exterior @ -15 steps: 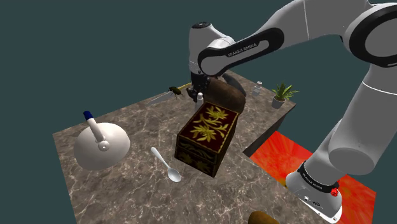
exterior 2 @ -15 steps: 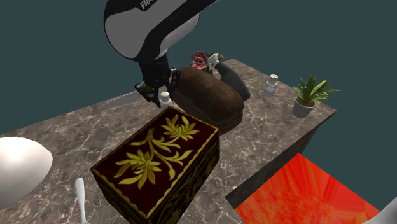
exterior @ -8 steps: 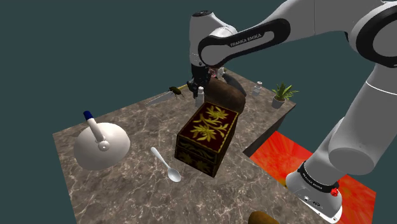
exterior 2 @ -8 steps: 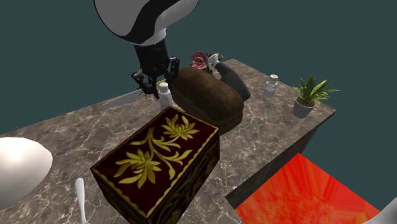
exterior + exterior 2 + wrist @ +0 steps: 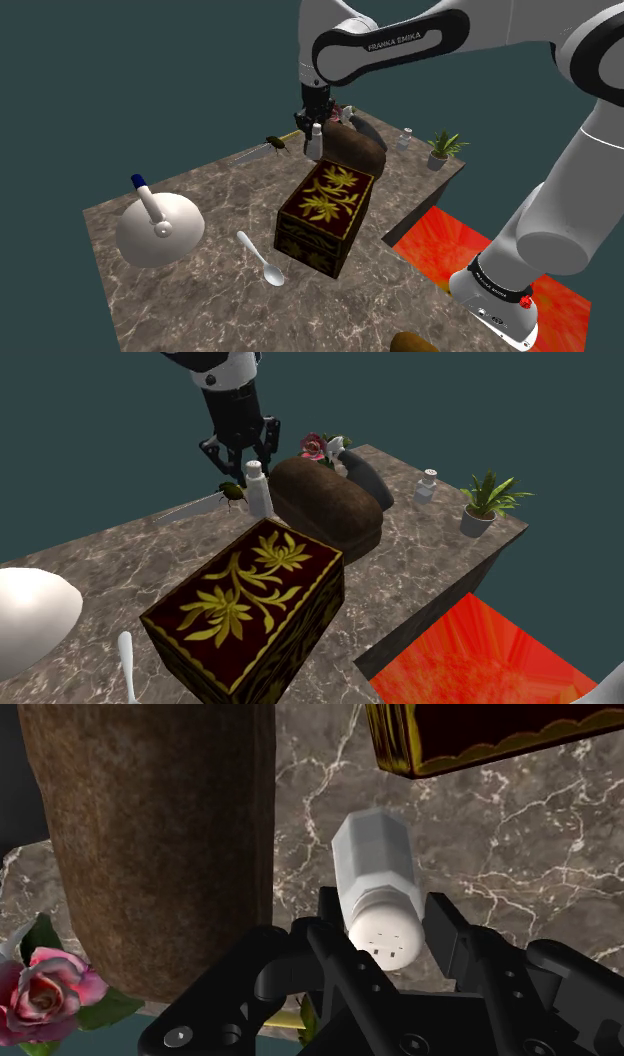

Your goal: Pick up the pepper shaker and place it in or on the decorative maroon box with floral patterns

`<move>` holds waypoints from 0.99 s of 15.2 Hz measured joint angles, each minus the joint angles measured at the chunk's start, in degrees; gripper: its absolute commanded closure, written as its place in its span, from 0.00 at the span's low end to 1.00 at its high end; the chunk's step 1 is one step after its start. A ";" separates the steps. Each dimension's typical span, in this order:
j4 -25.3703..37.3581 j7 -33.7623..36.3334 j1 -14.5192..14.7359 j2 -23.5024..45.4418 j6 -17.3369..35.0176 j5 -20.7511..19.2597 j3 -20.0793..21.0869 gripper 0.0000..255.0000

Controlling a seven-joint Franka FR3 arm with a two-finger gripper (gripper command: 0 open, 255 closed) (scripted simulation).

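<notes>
The black gripper (image 5: 385, 912) clasps the white pepper shaker (image 5: 372, 864) by its perforated cap. The shaker is held in the air just beside the brown loaf (image 5: 325, 502), behind the maroon floral box (image 5: 245, 597) on the marble table (image 5: 425, 547).

Home-like setting: marble counter (image 5: 200, 290), potted plant (image 5: 442, 148), spoon (image 5: 260, 258), rose (image 5: 314, 447), red floor (image 5: 440, 250); plain teal backdrop (image 5: 100, 80).

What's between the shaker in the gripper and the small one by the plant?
A big brown loaf lies between them, seen in the second exterior view.
</notes>
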 measured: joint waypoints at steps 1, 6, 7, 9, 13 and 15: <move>0.61 -0.10 0.01 -0.13 -0.73 0.07 0.02 1.00; 4.08 -0.67 0.04 -0.41 -4.44 0.34 0.06 1.00; 4.52 -0.79 0.02 -0.59 -5.05 0.42 0.05 1.00; 5.72 -0.97 0.05 -0.88 -6.52 0.54 0.09 1.00; 8.75 -1.40 0.07 -0.93 -9.55 0.65 0.11 1.00; 10.41 -1.60 0.10 -0.83 -11.10 0.68 0.12 1.00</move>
